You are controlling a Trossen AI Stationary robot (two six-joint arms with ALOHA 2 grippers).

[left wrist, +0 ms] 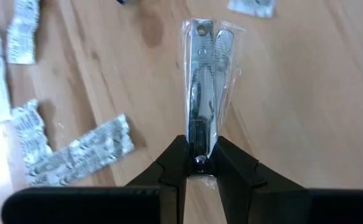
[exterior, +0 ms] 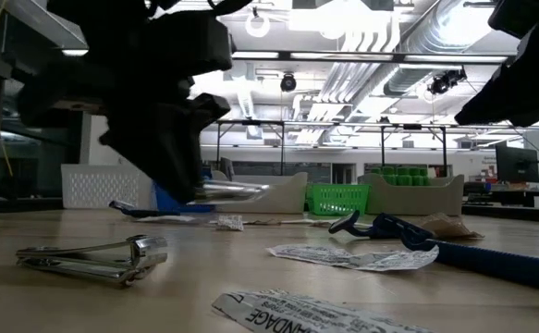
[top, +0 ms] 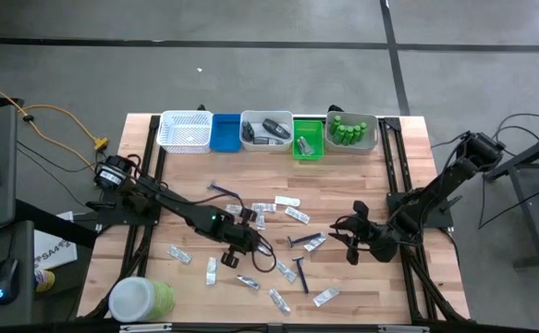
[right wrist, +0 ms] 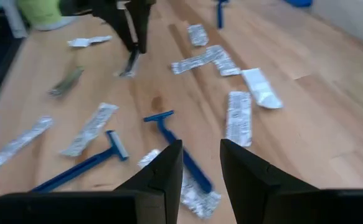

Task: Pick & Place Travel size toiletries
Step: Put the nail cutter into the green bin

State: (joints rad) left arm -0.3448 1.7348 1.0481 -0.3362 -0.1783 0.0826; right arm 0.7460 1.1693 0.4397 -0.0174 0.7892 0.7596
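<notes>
The room is bright. Long ceiling lights (exterior: 361, 37) shine down and look washed-out white in the low view. Under them the near arm (exterior: 149, 102) shows only as a black shape. The wooden table (top: 371, 185) is evenly lit, and things on it cast only soft, small shadows. Just in front of the left gripper (left wrist: 203, 165), the wrapped nail clipper (left wrist: 204, 87) has bright shiny spots. The right wrist view is blurry, most of all far across the table.

razors (top: 300, 274) blue; bottles (top: 348, 129) green; nail clipper (left wrist: 201, 93) silver; basket (top: 185, 130) white lattice; table (top: 408, 185) light wood
</notes>
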